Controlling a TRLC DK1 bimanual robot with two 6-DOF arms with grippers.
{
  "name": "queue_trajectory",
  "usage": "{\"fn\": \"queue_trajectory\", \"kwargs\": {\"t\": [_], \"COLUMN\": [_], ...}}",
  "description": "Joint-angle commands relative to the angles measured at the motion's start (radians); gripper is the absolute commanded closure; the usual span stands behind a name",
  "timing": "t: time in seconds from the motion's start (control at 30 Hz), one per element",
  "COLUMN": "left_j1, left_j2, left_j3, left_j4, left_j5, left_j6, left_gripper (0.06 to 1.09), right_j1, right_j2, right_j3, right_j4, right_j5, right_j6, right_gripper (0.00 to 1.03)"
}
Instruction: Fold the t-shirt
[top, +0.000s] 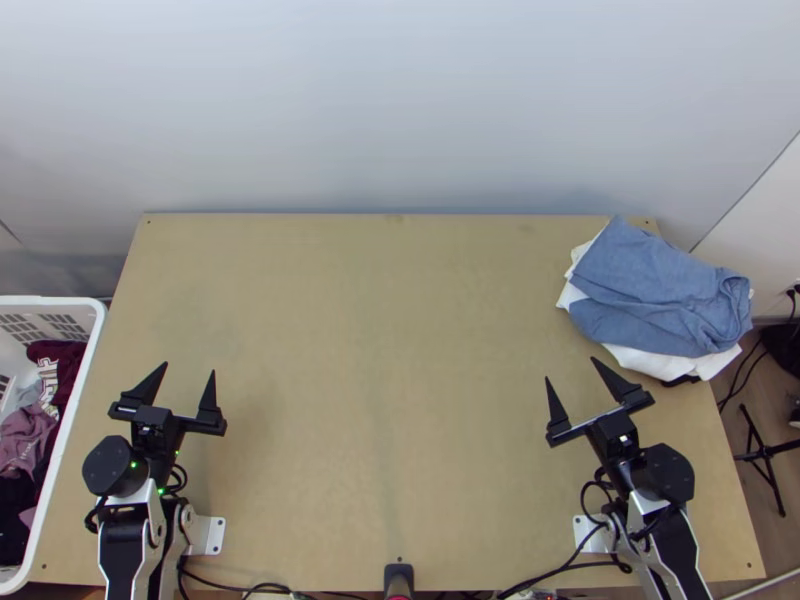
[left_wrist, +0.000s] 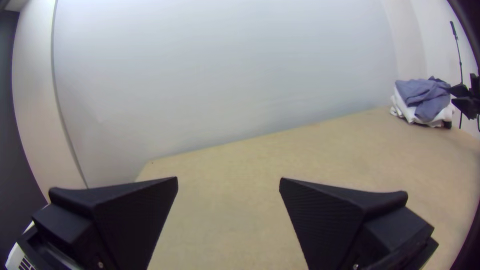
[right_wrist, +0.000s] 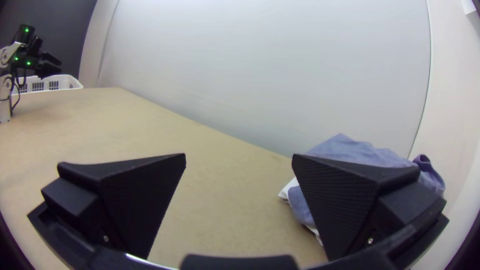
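Left hand (top: 188, 368) open, white basket (top: 50, 300) holding crumpled clothes (top: 25, 440)

I count 1 bench (top: 380, 350) and 2 arms (top: 124, 535). There are 2 tools, 1 left tool (top: 189, 368) and 1 right tool (top: 570, 368), with 2 fingers (top: 207, 405) each, so 4 altogether. There is 1 basket (top: 50, 300); its clothes (top: 25, 440) overlap too much to count. There is 1 pile (top: 640, 361) with 1 blue cloth (top: 630, 280); the number of white layers (top: 712, 364) is unclear. I see 1 stand (top: 765, 452).
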Motion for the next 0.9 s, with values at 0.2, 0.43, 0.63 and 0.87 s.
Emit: {"fn": "queue_trajectory", "kwargs": {"t": [0.2, 0.43, 0.63, 0.87], "left_j1": [0.000, 0.000, -0.001, -0.004], "left_j2": [0.000, 0.000, -0.001, 0.000], "left_j3": [0.000, 0.000, 0.000, 0.000], "left_j4": [0.000, 0.000, 0.000, 0.000], "left_j5": [0.000, 0.000, 0.000, -0.001], "left_j6": [-0.002, -0.002, -0.046, -0.209], "left_gripper": [0.10, 0.10, 0.10, 0.10], "right_j1": [0.000, 0.000, 0.022, 0.125], "right_j2": [0.000, 0.000, -0.001, -0.001], "right_j3": [0.000, 0.000, -0.001, -0.001], "right_j4": [0.000, 0.000, 0.005, 0.005], "right_j5": [0.000, 0.000, -0.003, -0.001], "right_j6": [0.000, 0.000, 0.109, 0.265], "right_gripper": [0.04, 0.04, 0.04, 0.04]}}
